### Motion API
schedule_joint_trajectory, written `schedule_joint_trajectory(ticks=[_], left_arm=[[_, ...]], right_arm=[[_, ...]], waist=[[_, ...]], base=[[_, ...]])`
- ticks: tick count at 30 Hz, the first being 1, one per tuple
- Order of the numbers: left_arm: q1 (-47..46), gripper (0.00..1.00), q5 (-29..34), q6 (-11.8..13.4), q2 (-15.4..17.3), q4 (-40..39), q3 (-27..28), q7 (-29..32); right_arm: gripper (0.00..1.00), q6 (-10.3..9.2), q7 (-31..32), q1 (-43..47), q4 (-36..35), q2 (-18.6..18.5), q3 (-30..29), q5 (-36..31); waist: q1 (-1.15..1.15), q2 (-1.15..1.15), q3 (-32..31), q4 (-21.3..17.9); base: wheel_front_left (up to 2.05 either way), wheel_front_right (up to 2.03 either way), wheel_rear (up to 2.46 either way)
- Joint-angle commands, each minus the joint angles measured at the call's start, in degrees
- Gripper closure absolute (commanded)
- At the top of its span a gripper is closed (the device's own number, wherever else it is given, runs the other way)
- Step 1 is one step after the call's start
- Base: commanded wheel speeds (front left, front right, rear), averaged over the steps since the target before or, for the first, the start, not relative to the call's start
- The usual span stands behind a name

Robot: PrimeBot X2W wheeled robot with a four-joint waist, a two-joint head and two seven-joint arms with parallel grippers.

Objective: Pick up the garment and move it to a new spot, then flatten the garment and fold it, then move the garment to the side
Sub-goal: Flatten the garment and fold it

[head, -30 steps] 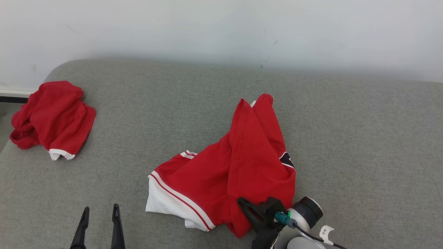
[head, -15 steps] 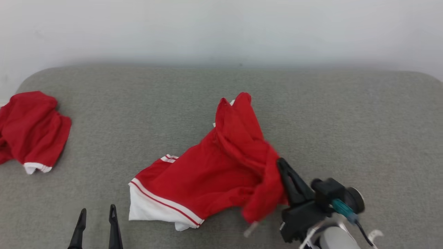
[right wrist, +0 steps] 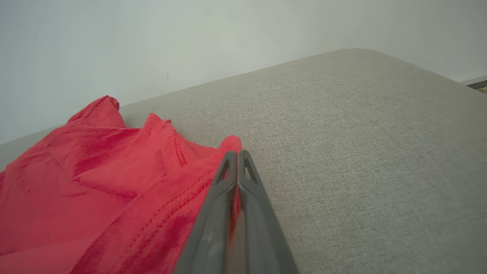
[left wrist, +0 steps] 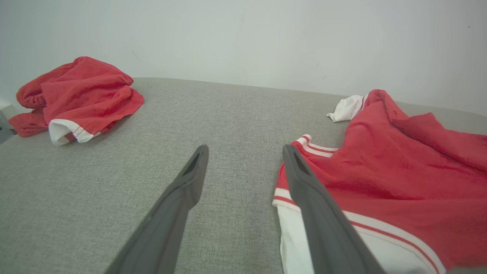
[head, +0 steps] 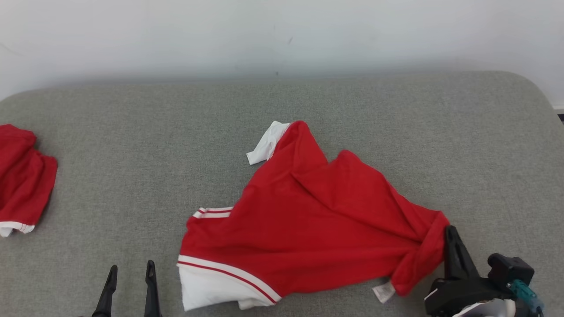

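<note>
A red garment (head: 308,224) with white, red-striped sleeve cuffs lies spread across the middle of the grey padded surface (head: 132,145). My right gripper (head: 449,233) is shut on its right-hand edge, where the cloth bunches; in the right wrist view red fabric (right wrist: 114,182) is pinched between the closed fingers (right wrist: 228,198). My left gripper (head: 131,268) stands open near the front edge, just left of the garment's white cuff (left wrist: 304,243), touching nothing. The left wrist view shows its two fingers (left wrist: 182,194) apart over bare grey cloth.
A second red garment (head: 20,176) with a white cuff lies crumpled at the far left; it appears in the left wrist view as a heap (left wrist: 76,95). A pale wall (head: 282,35) runs behind. The surface's rounded right corner (head: 528,88) is at the back.
My right gripper has pulled the garment's edge to the right, stretching the folded-over cloth out flatter and wider. The head camera has turned right, so the other garment sits nearer the left border.
</note>
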Motion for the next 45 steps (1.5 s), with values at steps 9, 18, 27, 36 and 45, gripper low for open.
schedule_joint_trajectory(ticks=[9,18,27,36,45], left_arm=[[0.82,0.00,0.11,-0.15,-0.06,0.71,0.23,-0.19],[1.80,0.00,0.47,-0.32,-0.06,0.98,-0.57,-0.19],[2.99,0.00,0.65,-0.39,-0.06,0.58,-0.86,-0.19],[2.43,0.00,0.63,-0.33,-0.06,0.79,-0.59,-0.19],[2.53,0.00,0.41,-0.15,-0.06,0.78,-0.30,-0.19]], right_arm=[[0.00,-0.15,-0.03,-1.65,-4.71,-0.01,-7.63,-2.72],[0.00,-0.15,-0.03,3.61,-7.61,0.00,-3.92,-4.80],[0.00,-0.15,-0.03,13.63,-9.32,-0.06,4.18,-3.61],[0.00,-0.15,-0.03,14.06,-4.56,-0.04,8.11,-4.42],[1.00,-0.15,-0.03,10.52,-0.09,-0.05,3.27,-2.59]], waist=[[0.00,0.00,-1.14,-0.79],[0.00,0.00,-3.12,-1.30],[0.00,0.00,-4.21,-1.15],[0.00,0.00,-3.29,-1.51],[0.00,0.00,-2.86,-2.15]], base=[[0.00,0.00,0.00],[0.00,0.00,0.00],[0.00,0.00,0.00],[0.00,0.00,0.00],[0.00,0.00,0.00]])
